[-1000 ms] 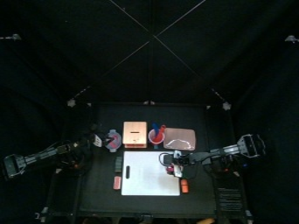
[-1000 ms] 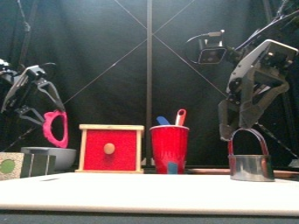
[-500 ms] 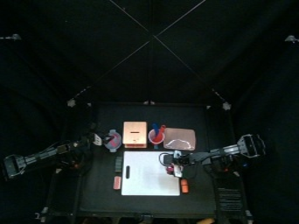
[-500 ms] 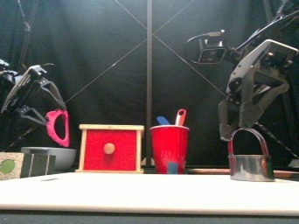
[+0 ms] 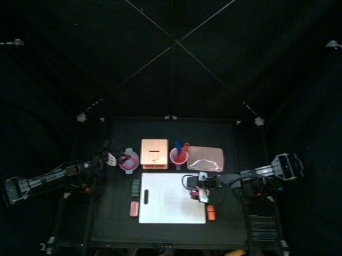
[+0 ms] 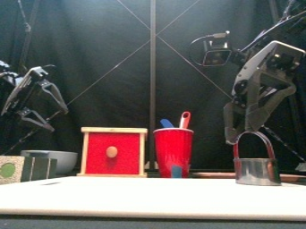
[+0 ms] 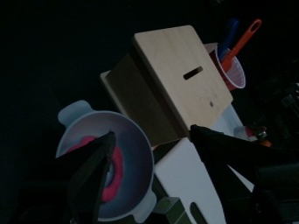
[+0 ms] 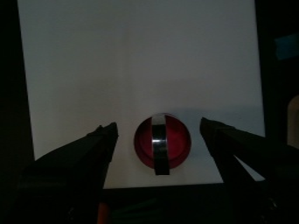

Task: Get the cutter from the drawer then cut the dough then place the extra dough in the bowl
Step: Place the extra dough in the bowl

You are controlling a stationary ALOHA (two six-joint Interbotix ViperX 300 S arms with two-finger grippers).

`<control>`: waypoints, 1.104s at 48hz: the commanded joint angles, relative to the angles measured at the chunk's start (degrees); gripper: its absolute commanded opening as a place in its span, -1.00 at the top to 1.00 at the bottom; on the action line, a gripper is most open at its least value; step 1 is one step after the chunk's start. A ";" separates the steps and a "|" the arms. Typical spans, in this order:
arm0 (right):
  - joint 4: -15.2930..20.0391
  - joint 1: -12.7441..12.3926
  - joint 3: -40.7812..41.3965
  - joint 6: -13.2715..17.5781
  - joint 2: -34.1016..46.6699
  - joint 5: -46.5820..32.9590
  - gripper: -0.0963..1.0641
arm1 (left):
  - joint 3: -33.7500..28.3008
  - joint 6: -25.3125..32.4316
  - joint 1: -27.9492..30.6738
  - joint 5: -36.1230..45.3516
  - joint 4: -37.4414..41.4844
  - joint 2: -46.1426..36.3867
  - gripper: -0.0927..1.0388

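left wrist view: spare dough lies in bowl, cutter stands on board

the pink dough ring [image 7: 114,182] lies inside the blue-grey bowl [image 7: 73,112], just beside the pale wooden box [image 7: 176,83]. the left gripper [image 7: 155,136] hangs above the bowl, its jaws spread wide with nothing between them. across the table, the round metal cutter [image 8: 162,147] stands on the white cutting board [image 8: 140,61], a red dough disc [image 8: 146,144] inside its ring. the right gripper [image 8: 160,125] hovers over the cutter's wire handle, jaws parted well to either side and gripping nothing. the red cup [image 6: 174,150] stands between box and cutter.
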 commanded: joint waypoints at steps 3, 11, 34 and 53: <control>-0.09 -0.18 -1.14 0.09 -0.79 -0.18 -0.96 | -0.70 0.70 0.18 -0.35 2.90 0.18 -0.93; -0.97 -0.18 -1.85 -0.18 -0.79 -0.18 -0.96 | -0.62 1.41 -0.62 -0.88 16.26 0.18 -0.93; -9.40 -2.29 -2.90 -0.09 -0.88 -12.48 -0.96 | 1.41 1.23 -21.45 -27.69 41.57 0.44 -0.93; -10.11 -6.59 1.05 -0.62 -1.14 -33.66 -0.96 | 3.78 1.49 -28.92 -31.73 46.05 2.11 -0.93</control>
